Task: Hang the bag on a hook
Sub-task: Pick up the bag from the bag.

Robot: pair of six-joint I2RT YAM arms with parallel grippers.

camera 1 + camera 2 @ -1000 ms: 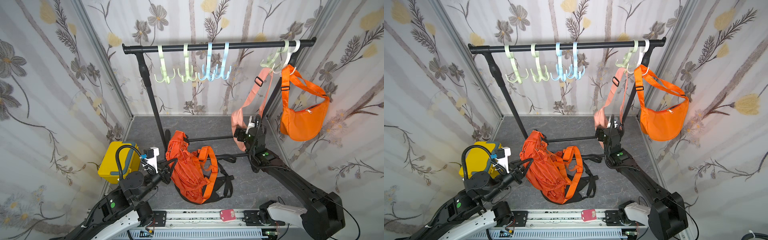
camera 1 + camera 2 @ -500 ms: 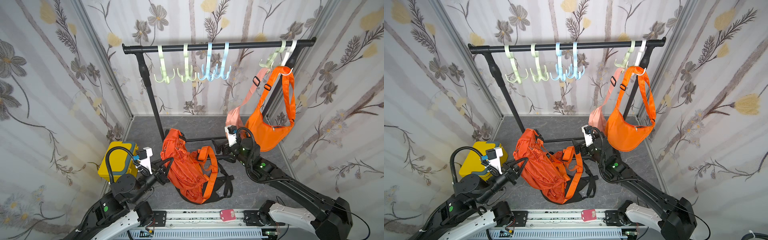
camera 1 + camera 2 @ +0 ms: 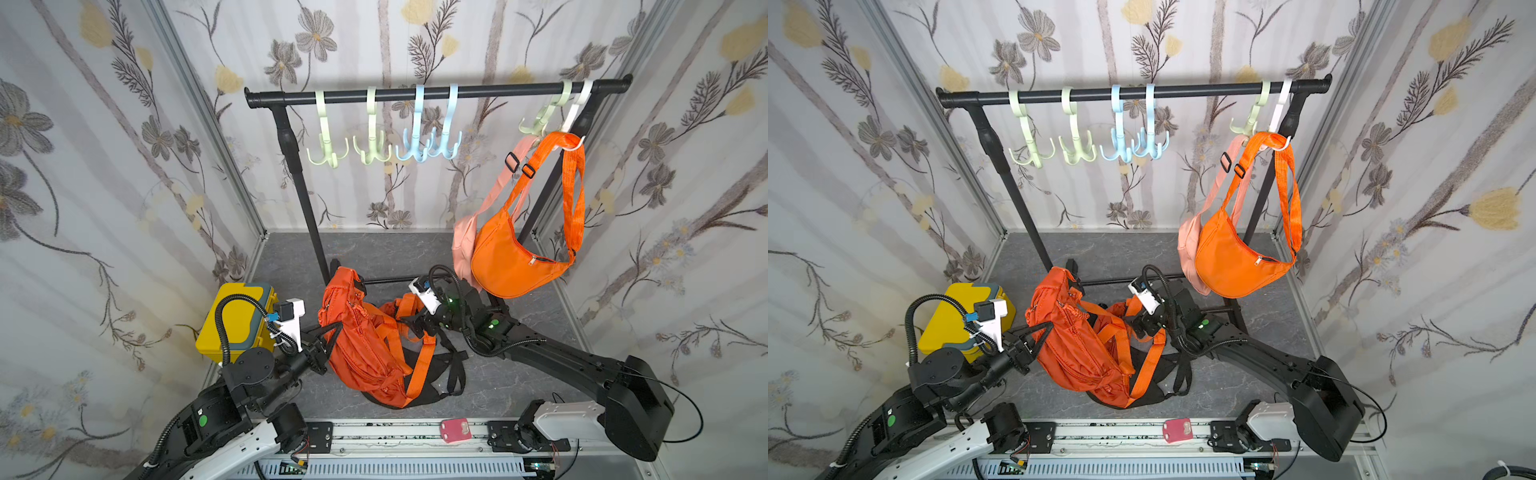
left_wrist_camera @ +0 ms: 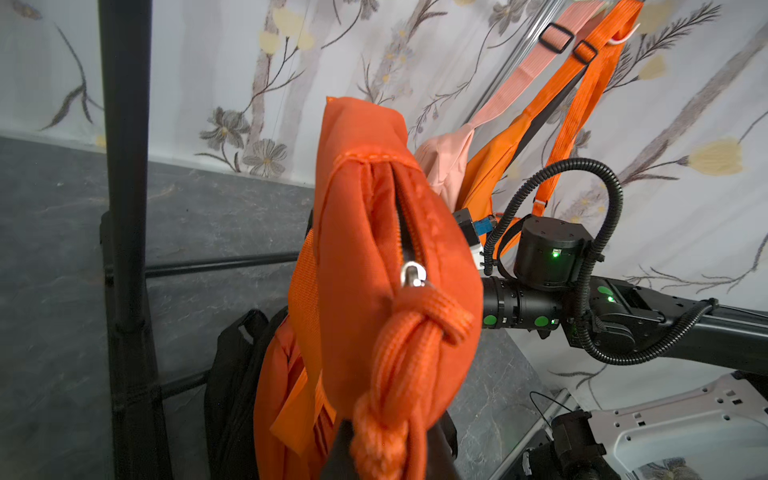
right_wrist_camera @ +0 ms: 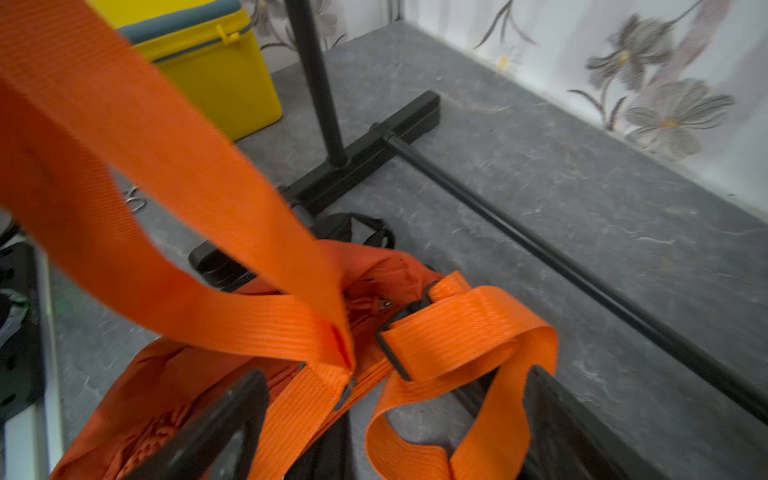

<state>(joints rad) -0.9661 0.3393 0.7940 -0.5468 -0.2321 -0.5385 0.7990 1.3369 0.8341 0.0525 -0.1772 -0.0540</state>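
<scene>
An orange backpack (image 3: 365, 349) (image 3: 1075, 349) slumps on the grey floor in front of the rack, its straps spread to the right. My left gripper (image 3: 326, 347) (image 3: 1027, 347) is shut on the backpack's left side. In the left wrist view the knotted orange zip cord (image 4: 399, 374) sits right at my left gripper (image 4: 382, 461), whose jaws are mostly hidden. My right gripper (image 3: 415, 328) (image 5: 382, 428) stands open over the straps, with a loop of orange strap (image 5: 457, 332) between its fingers (image 5: 208, 432). Bare green hooks (image 3: 328, 153) and blue hooks (image 3: 415, 151) hang on the black rail (image 3: 436, 93).
An orange sling bag (image 3: 511, 262) hangs from the white hook (image 3: 575, 139) at the rail's right end, a pink bag (image 3: 463, 245) beside it. A yellow box (image 3: 237, 320) stands on the left behind my left arm. The rack's base bar (image 5: 582, 270) crosses the floor.
My right arm has dropped from beside the hanging bags down to the backpack's straps. The orange sling bag has swung left. My left arm and the backpack shifted slightly left.
</scene>
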